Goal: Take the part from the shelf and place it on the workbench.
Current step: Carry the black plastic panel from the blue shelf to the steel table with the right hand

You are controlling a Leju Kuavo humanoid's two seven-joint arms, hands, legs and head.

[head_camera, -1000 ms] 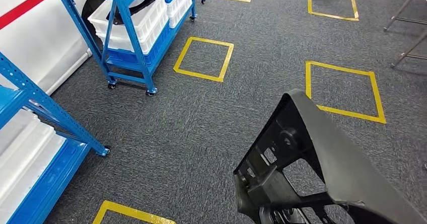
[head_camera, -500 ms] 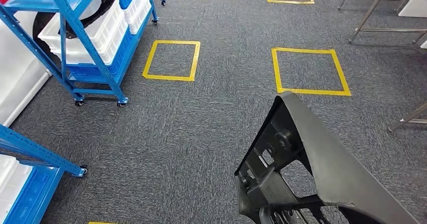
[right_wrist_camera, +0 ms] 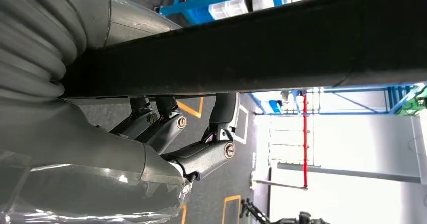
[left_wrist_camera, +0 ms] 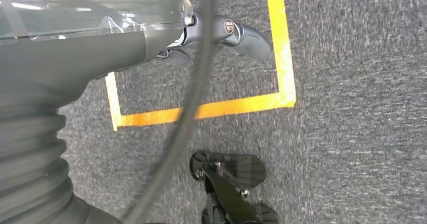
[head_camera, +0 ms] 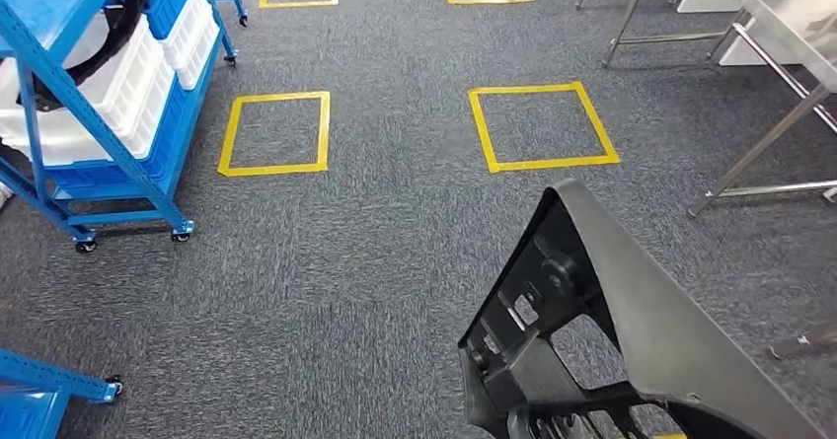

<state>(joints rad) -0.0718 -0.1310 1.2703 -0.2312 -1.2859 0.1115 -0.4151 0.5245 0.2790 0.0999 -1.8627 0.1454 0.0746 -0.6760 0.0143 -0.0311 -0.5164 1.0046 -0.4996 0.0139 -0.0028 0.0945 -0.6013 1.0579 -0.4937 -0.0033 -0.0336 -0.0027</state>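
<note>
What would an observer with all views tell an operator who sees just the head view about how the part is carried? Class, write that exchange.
Operator: What holds the dark grey plastic frame-shaped part?
Observer: In the right wrist view, the right hand grips one of its bars, fingers curled onto it.
Operator: And the left hand?
Observer: In the left wrist view, the left hand hangs above the grey carpet and a yellow taped square, apart from the part.

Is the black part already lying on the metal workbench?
No, the black part is up over the carpet, well apart from the workbench.
</note>
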